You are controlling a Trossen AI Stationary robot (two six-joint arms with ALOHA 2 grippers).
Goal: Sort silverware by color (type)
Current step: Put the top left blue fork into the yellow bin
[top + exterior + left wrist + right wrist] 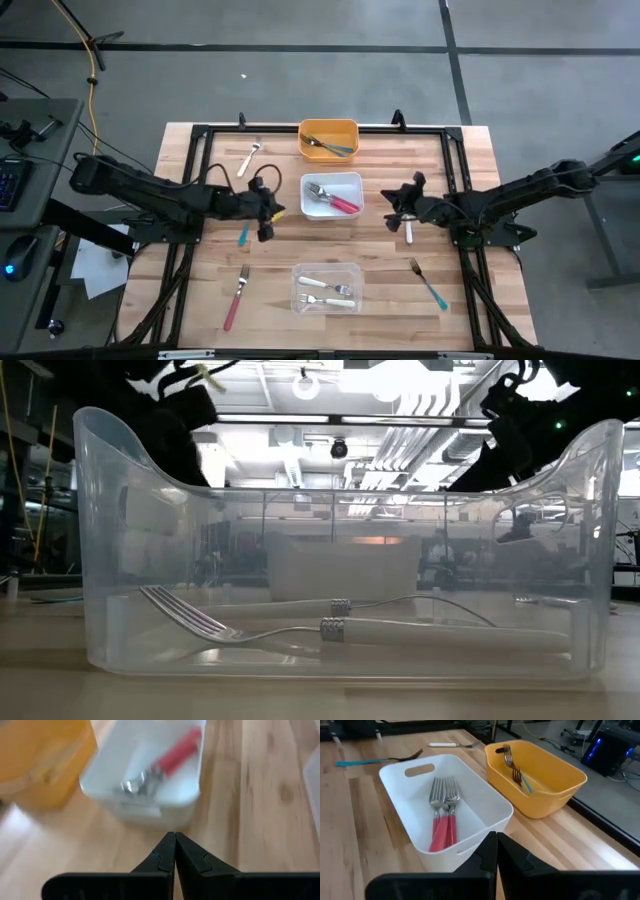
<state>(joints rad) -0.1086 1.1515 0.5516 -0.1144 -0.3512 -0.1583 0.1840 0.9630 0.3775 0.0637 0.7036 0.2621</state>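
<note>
The white bin (332,180) holds pink-red-handled forks (442,827). The orange bin (328,128) holds teal-handled forks (517,772), and the clear bin (326,270) holds white-handled forks (430,630). Loose forks lie flat on the table: a white one (248,158), a teal one (243,236), a pink one (236,298), a teal one (430,285) and a white one (408,232). My left gripper (278,212) hovers shut and empty left of the white bin, above the teal fork. My right gripper (392,208) hovers shut and empty right of that bin.
A black frame (300,130) runs around the wooden tabletop (370,250). The three bins stand in a line down the table's middle. Bare wood lies between the white and clear bins and at the near corners.
</note>
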